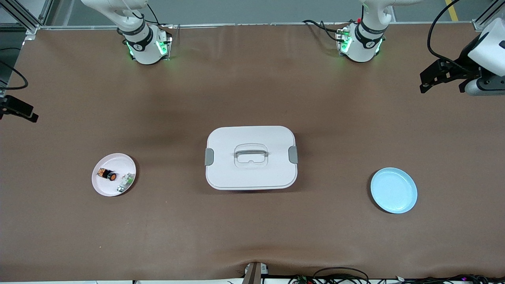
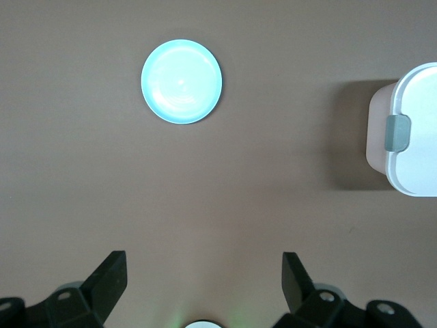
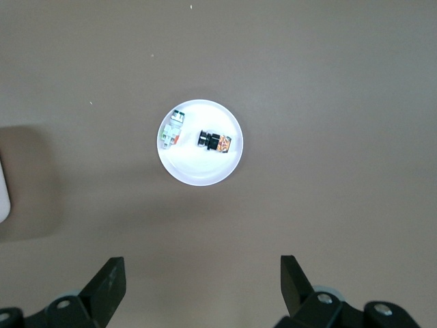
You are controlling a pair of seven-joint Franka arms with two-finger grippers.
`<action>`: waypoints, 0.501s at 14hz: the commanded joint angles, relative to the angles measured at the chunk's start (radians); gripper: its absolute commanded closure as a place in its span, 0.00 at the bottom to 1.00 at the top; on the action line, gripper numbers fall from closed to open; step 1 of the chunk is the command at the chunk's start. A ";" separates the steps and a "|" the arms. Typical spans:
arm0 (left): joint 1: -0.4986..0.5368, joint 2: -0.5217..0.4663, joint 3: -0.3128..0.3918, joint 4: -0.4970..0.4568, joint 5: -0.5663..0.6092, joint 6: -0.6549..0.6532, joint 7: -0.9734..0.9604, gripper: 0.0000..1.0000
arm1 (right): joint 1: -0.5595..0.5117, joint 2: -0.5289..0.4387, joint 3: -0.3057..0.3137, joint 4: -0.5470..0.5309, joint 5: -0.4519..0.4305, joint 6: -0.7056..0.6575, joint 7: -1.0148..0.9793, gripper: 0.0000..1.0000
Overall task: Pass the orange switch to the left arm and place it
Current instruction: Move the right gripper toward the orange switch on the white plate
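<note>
The orange switch point(image 1: 107, 174) point(image 3: 215, 141) lies on its side on a pale pink plate point(image 1: 114, 159) point(image 3: 201, 171) toward the right arm's end of the table. My right gripper point(image 3: 203, 266) hangs high over the table near that plate, open and empty; only part of it shows at the front view's edge point(image 1: 19, 110). The white box point(image 1: 252, 177) point(image 2: 413, 130) stands shut at the table's middle. My left gripper point(image 2: 205, 263) point(image 1: 442, 79) is open and empty, high over the left arm's end of the table.
A small green-and-white component point(image 1: 125, 182) point(image 3: 174, 128) shares the pink plate with the switch. An empty light blue plate point(image 1: 393, 190) point(image 2: 181, 82) sits toward the left arm's end. Both arm bases point(image 1: 144, 47) point(image 1: 361, 45) stand along the table's back edge.
</note>
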 commanded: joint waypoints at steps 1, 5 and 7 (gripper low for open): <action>0.010 -0.023 -0.003 -0.022 0.007 -0.001 0.014 0.00 | 0.013 0.075 -0.002 0.001 -0.034 0.063 0.020 0.00; 0.019 -0.022 -0.004 -0.025 0.006 0.003 0.014 0.00 | 0.005 0.112 -0.002 -0.164 -0.031 0.330 0.021 0.00; 0.017 -0.020 -0.004 -0.041 0.006 0.014 0.014 0.00 | -0.001 0.138 -0.002 -0.242 -0.017 0.447 0.023 0.00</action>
